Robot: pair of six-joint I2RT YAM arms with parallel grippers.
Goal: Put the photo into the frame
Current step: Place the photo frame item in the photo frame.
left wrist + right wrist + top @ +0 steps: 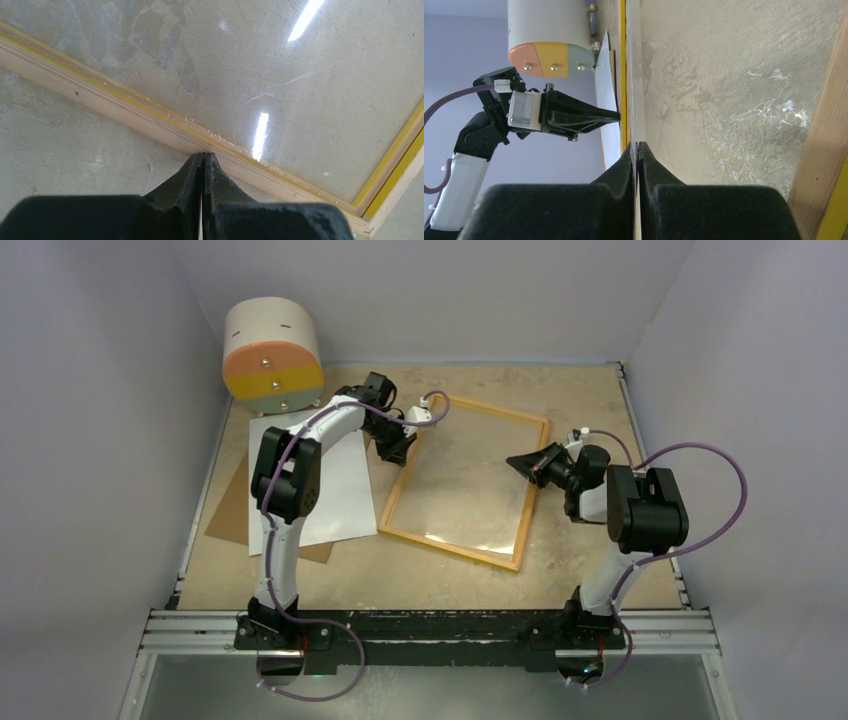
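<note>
Photo lies white-side up on backing board, just beside frame.

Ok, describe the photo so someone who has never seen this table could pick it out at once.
Find the big yellow-edged frame in the middle of the table; just left of it, in front of the round drum, two flat sheets are stacked. The photo is the upper one, lying back up: plain white, while the board under it is brown.
</note>
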